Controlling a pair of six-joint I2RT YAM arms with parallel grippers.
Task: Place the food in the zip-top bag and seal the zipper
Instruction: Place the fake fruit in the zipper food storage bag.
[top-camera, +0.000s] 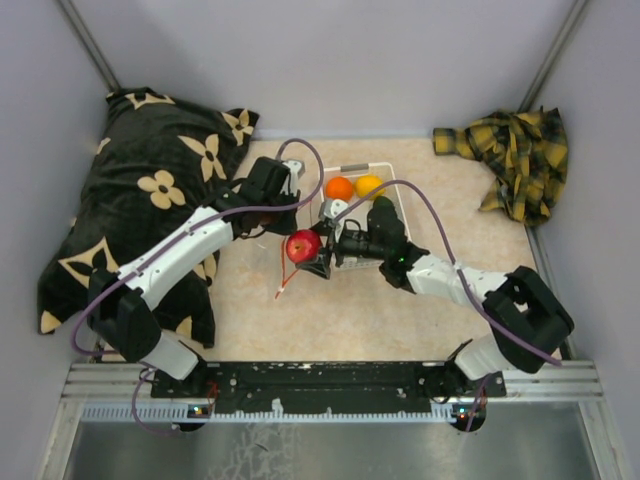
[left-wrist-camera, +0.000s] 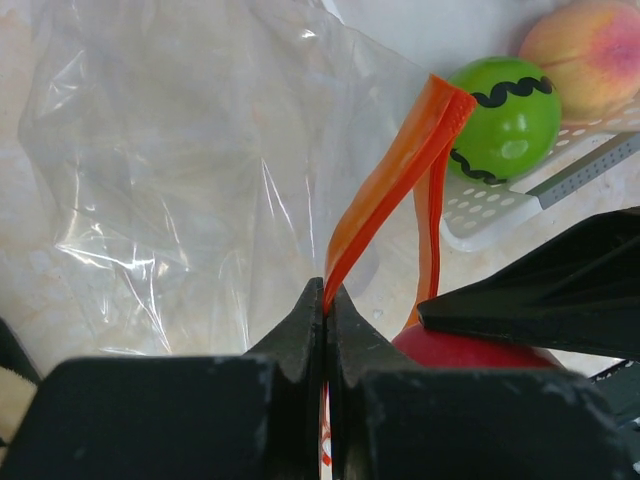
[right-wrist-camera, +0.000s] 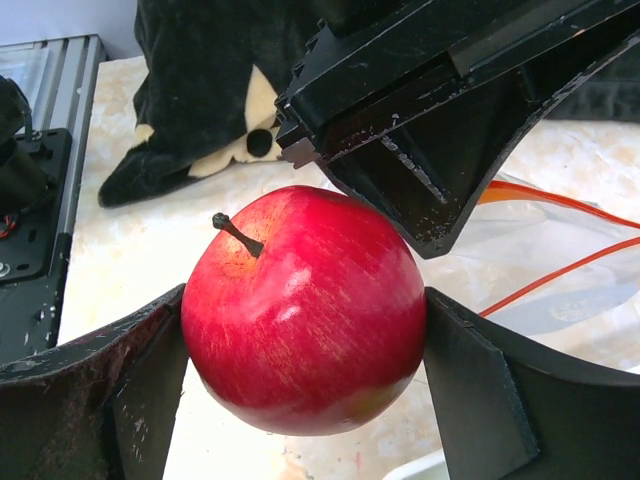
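- Top view: the right gripper (top-camera: 312, 257) holds the glossy red toy apple (top-camera: 303, 244) in the air, just beside the left gripper (top-camera: 266, 207).
  - The left gripper's jaws cannot be read from this view.
  - The round orange toy fruit (top-camera: 339, 188) and the yellow toy lemon (top-camera: 369, 185) lie in the white plastic basket (top-camera: 392, 172).
  - Little of the clear crinkly zip-top bag can be made out here beyond its thin red-orange zipper strip (top-camera: 284, 276), which hangs below the apple.
- Left wrist view: the left gripper's fingers are pressed together, pinching one lip of the zipper strip and lifting it.
  - The clear crinkly zip-top bag (left-wrist-camera: 170, 170) sags below as a limp, slick film. It will likely fold shut unless it is held by that stiffer strip.
  - The green toy watermelon (left-wrist-camera: 503, 118) and the pink-orange toy peach (left-wrist-camera: 588, 45) sit in the basket behind.
- Right wrist view: the right gripper's fingers clamp the apple at its widest girth, stem upward, close to the bag mouth.
  - The apple looks smooth and hard, probably light, and might slip if squeezed off-centre. A grip across the middle suits it.
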